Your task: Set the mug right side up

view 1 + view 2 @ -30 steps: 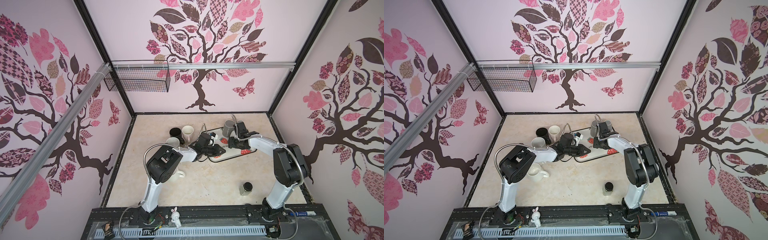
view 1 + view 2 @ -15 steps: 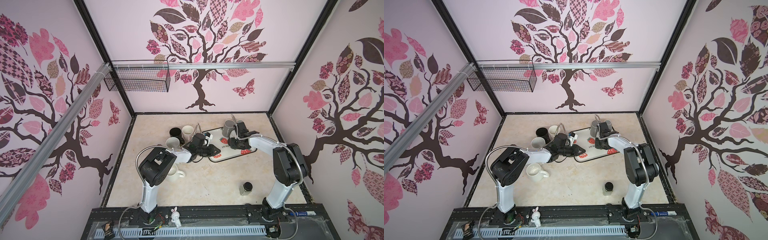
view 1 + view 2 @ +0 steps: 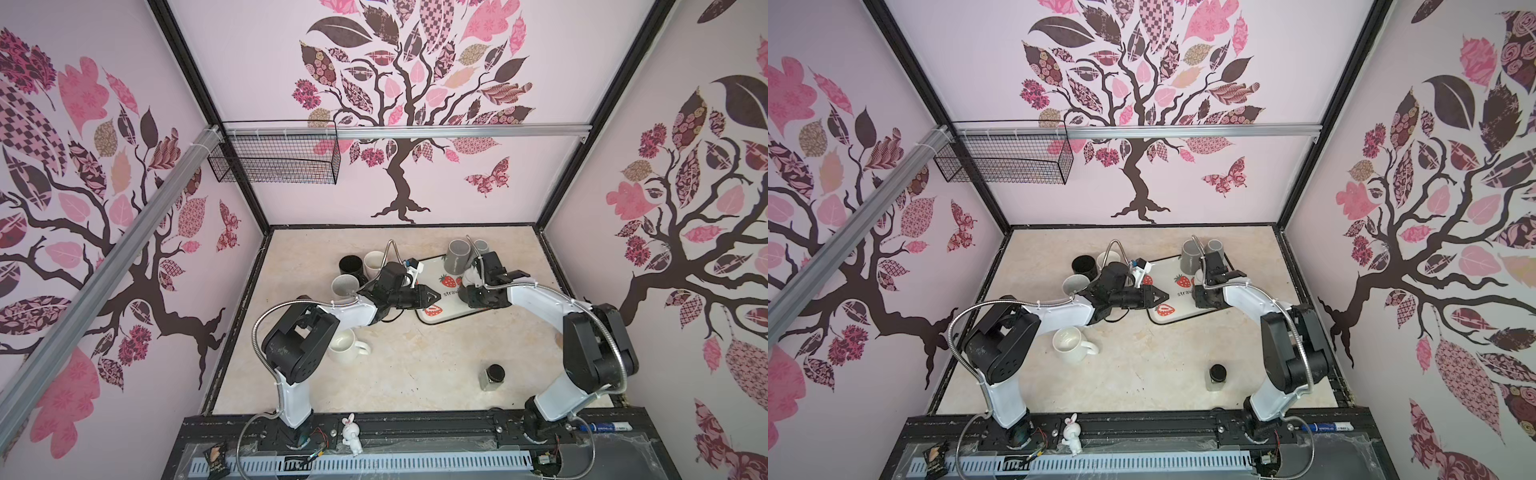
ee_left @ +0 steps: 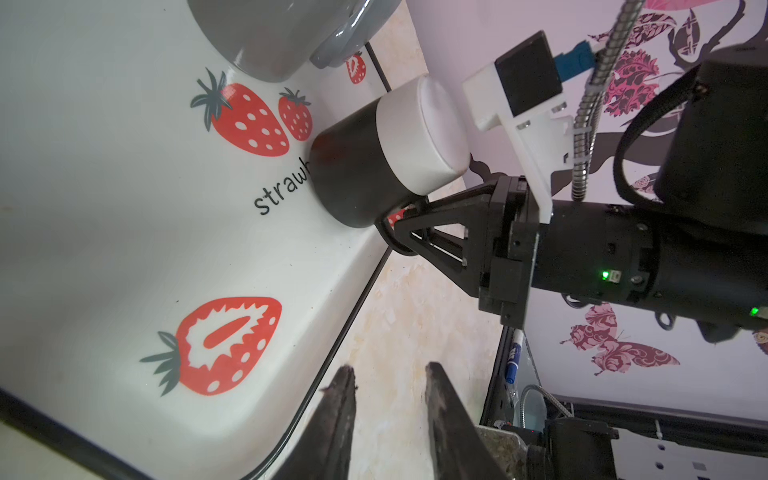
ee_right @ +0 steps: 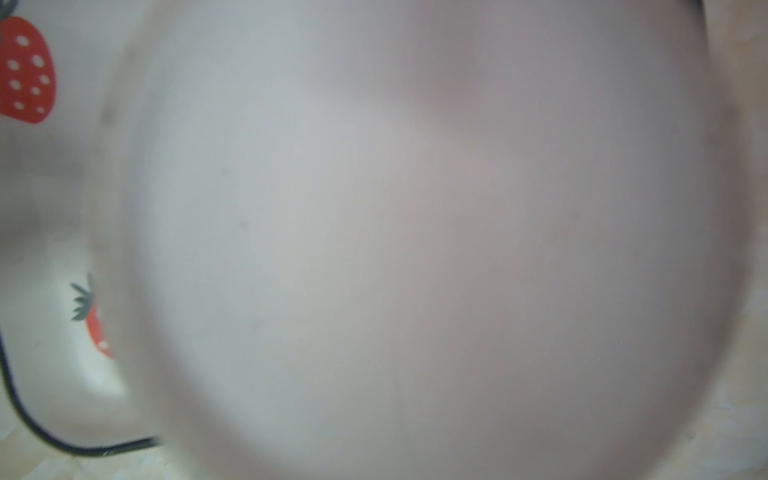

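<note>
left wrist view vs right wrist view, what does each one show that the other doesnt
Only the left wrist view: the black and white mug upside down on the strawberry tray, the right gripper shut on its handle, a gray mug, and the left gripper open and empty. Only the right wrist view: a blurred pale surface filling most of the frame, probably the mug's base up close. Both: the tray's strawberry print and dark rim.

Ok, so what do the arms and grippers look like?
The left arm and right arm have white shells, bulky black joints and a silver flexible hose each. The left gripper and right gripper are black with triangular, open-framed fingers. A white bracket holds the right wrist's black camera; green lights glow nearby.
</note>
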`<state>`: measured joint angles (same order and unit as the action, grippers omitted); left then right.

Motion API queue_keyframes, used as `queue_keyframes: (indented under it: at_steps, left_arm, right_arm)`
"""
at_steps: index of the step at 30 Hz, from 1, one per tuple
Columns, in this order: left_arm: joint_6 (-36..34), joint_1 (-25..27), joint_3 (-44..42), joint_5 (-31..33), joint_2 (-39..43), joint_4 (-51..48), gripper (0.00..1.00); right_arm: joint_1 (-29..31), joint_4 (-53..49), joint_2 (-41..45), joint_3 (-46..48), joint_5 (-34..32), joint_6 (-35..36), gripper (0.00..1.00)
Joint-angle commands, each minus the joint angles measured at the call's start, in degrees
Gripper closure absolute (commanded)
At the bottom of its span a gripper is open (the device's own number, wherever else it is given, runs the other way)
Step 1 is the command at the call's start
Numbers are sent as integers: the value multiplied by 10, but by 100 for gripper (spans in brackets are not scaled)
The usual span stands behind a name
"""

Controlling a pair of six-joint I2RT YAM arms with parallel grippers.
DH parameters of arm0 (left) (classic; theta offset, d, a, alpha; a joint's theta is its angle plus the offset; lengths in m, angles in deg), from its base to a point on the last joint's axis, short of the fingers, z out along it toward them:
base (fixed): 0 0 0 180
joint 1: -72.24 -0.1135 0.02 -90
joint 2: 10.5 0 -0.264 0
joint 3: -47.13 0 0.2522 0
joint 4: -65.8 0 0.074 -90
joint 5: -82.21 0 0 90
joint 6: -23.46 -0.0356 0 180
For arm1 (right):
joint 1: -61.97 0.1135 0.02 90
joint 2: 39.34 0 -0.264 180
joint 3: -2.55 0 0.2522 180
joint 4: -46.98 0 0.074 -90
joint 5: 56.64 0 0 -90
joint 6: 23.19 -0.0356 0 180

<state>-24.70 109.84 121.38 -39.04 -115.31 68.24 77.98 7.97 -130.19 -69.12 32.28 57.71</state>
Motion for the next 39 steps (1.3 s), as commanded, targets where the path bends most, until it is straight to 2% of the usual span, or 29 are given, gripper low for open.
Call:
queue_keyframes:
  at_steps: [1,8,11,14,18,26,29,34,39]
  left_arm:
    - [-30,-11,-24,24,46,-19,63]
    - [-46,-19,-42,66,113,-40,57]
    - [-29,-20,-64,106,141,-27,56]
    - [-6,-20,-98,149,168,7,55]
    - [30,-21,-131,165,194,78,55]
    - [124,-32,-136,58,184,225,47]
    - [171,-34,-118,18,160,263,48]
    - [231,-34,-102,4,135,309,54]
    - [251,-34,-85,-17,121,330,58]
  right_arm:
    - [2,87,72,-3,49,-7,100]
    - [2,170,124,19,129,-57,100]
    - [2,193,144,29,135,-78,100]
    - [2,223,170,43,155,-99,100]
    - [2,303,200,69,217,-147,100]
    - [2,472,189,72,372,-293,100]
    - [2,563,179,83,413,-369,100]
    - [3,648,167,93,447,-453,100]
    - [13,647,169,92,451,-461,100]
